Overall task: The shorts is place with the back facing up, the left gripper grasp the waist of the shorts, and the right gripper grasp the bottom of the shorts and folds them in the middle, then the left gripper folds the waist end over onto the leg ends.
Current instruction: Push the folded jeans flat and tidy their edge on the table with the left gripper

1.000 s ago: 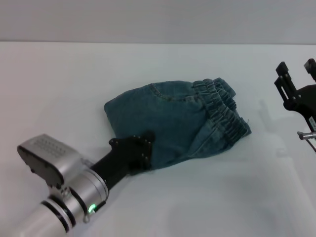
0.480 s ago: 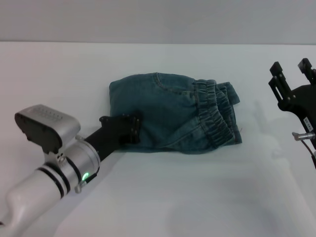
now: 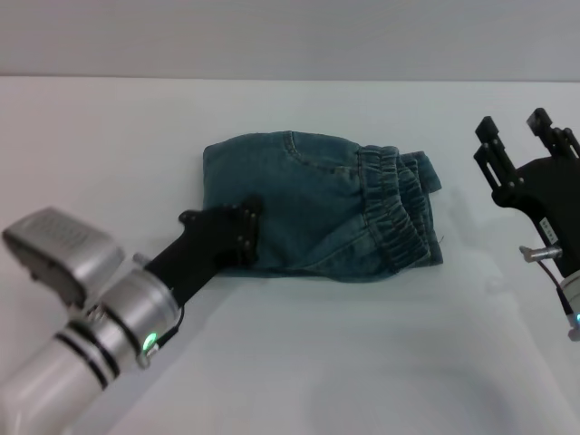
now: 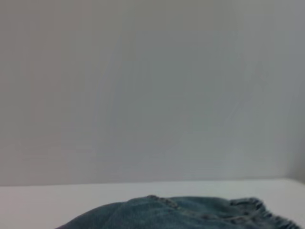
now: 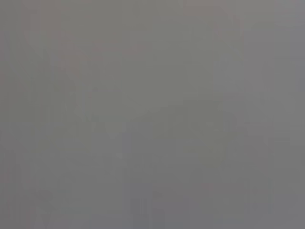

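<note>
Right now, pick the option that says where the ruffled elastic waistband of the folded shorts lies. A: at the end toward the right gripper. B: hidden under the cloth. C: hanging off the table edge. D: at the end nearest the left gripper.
A: in the head view the waist of the shorts lies on top at the end toward the right gripper, while the left gripper is at the opposite, smooth end of the shorts.

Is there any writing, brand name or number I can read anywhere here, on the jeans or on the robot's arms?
None can be read.
right gripper: a small pale tab on its housing, too small to read.
shorts: no readable label or print.
left gripper: no markings; only a green light on its arm.
</note>
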